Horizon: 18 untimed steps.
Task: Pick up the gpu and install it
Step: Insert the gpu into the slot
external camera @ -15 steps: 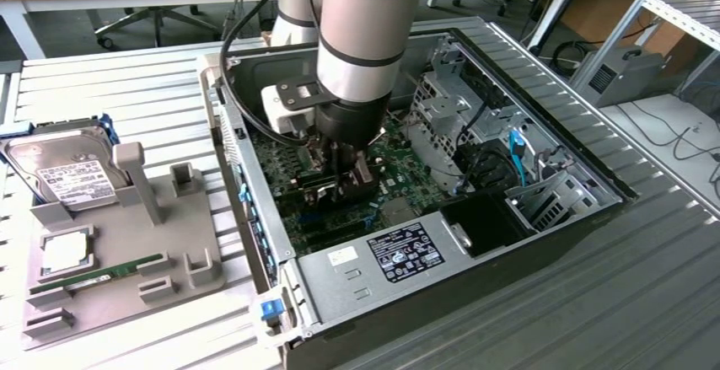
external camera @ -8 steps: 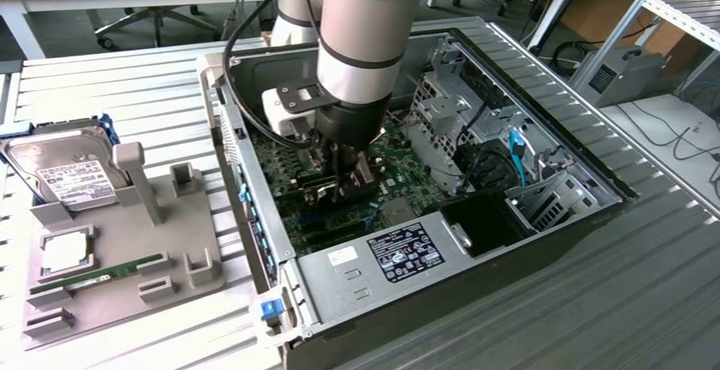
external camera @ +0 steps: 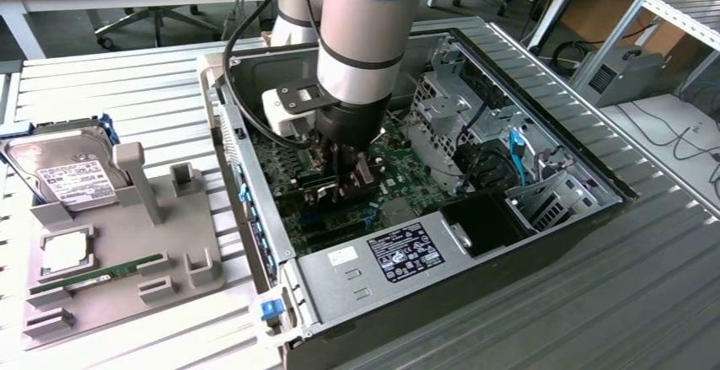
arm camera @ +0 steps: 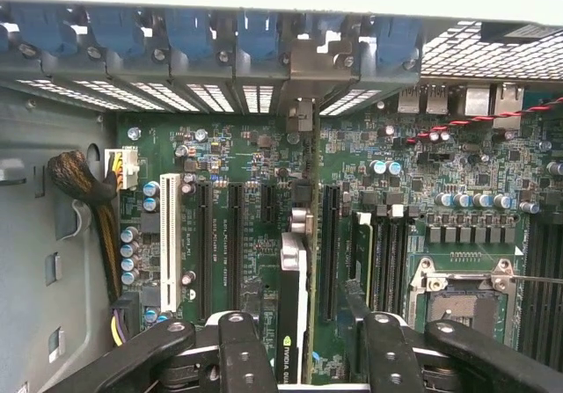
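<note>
A grey robot arm reaches down into an open computer case that lies on its side on a ribbed metal surface. In the exterior view the claw hangs low over the green motherboard, near the middle of the case. In the wrist view the gpu stands on edge in a motherboard slot, seen from above as a thin black card with a pale strip along its top, running toward the slotted back wall of the case with its blue clips. The claw's black fingers stand wide apart, one on each side of the card, with a clear gap between pads and card, so the claw holds nothing. A white expansion slot and several black ones lie beside the card, and an empty processor socket sits further across the board. Outside the case, at the exterior view's left, a grey parts holder rests on the surface, carrying a silver hard drive with a white label, a green RAM stick and a square processor.
</note>
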Motion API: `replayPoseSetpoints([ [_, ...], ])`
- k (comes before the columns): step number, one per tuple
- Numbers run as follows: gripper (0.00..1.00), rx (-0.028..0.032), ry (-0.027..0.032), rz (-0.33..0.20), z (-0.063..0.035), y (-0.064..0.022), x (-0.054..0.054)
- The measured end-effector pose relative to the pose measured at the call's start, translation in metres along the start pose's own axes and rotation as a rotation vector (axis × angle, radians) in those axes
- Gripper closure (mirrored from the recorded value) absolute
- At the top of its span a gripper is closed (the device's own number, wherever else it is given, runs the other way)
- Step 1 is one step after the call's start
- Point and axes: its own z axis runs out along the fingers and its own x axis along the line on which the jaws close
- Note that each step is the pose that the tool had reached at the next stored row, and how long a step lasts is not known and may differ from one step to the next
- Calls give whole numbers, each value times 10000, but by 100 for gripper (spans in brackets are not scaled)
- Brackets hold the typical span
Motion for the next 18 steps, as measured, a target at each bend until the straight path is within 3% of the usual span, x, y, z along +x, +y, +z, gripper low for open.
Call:
replayPoseSetpoints([
  [3, 55, 0, 0, 0, 0, 0, 0],
  [4, 68, 0, 0, 0, 0, 0, 0],
  [5, 73, 0, 1, 1, 0, 0, 0],
  [18, 73, 9, -9, -3, 1, 13, 0],
])
